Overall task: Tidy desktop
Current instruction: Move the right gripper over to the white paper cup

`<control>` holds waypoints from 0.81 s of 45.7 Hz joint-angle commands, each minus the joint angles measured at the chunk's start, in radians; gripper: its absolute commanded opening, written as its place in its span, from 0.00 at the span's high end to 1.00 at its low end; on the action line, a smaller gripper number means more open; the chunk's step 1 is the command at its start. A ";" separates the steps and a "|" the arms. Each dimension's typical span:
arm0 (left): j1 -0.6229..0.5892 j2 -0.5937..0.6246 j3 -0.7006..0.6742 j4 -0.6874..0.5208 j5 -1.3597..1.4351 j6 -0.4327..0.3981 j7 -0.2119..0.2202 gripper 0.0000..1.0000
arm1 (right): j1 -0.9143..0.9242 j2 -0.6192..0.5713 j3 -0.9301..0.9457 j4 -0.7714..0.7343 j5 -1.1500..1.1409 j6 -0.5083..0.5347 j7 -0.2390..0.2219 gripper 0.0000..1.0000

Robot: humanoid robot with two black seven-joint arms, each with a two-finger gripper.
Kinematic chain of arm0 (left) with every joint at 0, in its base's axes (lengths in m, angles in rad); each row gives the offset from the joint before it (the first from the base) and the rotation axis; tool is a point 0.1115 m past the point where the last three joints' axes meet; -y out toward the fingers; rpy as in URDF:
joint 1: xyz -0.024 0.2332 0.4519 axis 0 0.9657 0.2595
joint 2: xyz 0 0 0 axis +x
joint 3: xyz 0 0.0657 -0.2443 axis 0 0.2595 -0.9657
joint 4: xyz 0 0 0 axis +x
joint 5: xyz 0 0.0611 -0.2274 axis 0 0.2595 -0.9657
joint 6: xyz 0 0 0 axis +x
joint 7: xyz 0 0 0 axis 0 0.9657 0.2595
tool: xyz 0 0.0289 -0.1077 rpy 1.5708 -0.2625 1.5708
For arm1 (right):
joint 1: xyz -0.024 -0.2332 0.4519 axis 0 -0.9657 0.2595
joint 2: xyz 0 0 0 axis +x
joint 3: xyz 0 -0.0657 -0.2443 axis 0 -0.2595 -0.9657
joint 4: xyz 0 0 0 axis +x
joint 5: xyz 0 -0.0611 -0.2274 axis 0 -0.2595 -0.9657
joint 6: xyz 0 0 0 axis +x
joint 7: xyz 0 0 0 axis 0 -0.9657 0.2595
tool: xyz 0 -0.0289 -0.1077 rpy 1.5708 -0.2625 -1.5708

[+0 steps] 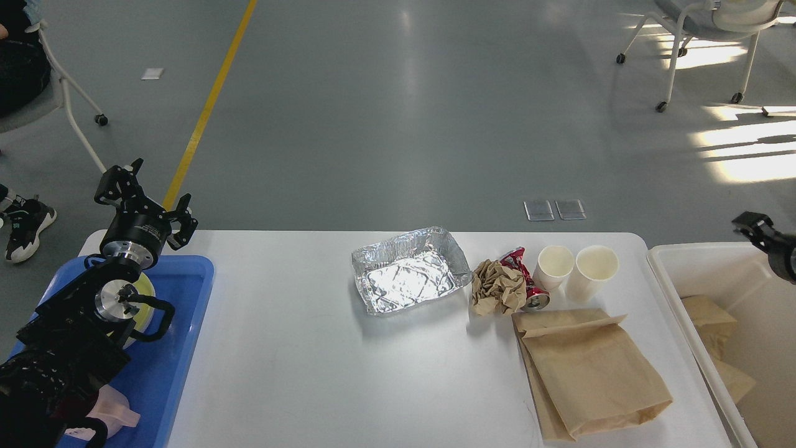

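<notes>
The white surface [323,373] fills the lower half of the head view, and everything on it is best placed against the foil tray [407,269] near its far edge. Well to the right of the foil tray, off the surface's end, stands a white bin [684,274] with brown paper bags [709,320] lying inside, which suggests rubbish is being gathered there. Far to the tray's left a blue tray [180,323] sits on the surface's corner, probably for things worth keeping.

Right of the foil tray and nearer the viewer lies a flat paper bag [591,367]; it looks like the next thing to bin. Beyond it stand two paper cups [575,267], upright and touching. Between cups and foil tray lie a crumpled paper ball [496,287] and a crushed red can [528,283], pressed together.

The left tool [146,199] hangs over the blue tray's far edge, fingers spread and holding nothing. The right tool [755,227] hovers above the bin; I cannot tell its spread.
</notes>
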 commanded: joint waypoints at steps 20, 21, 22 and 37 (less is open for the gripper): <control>0.000 0.000 0.000 0.000 0.000 0.000 0.000 0.01 | 0.502 0.447 -0.349 0.015 -0.006 0.537 -0.067 0.00; 0.000 0.000 0.000 0.000 0.000 0.000 0.001 0.01 | 0.518 0.458 -0.353 0.018 -0.006 0.575 -0.069 0.00; 0.000 0.000 0.000 0.000 0.000 0.000 0.000 0.01 | 0.533 0.470 -0.354 0.021 -0.006 0.610 -0.069 0.00; 0.000 0.000 0.000 0.000 0.000 0.000 0.000 0.01 | 0.838 0.514 -0.365 0.306 -0.003 0.868 -0.067 0.00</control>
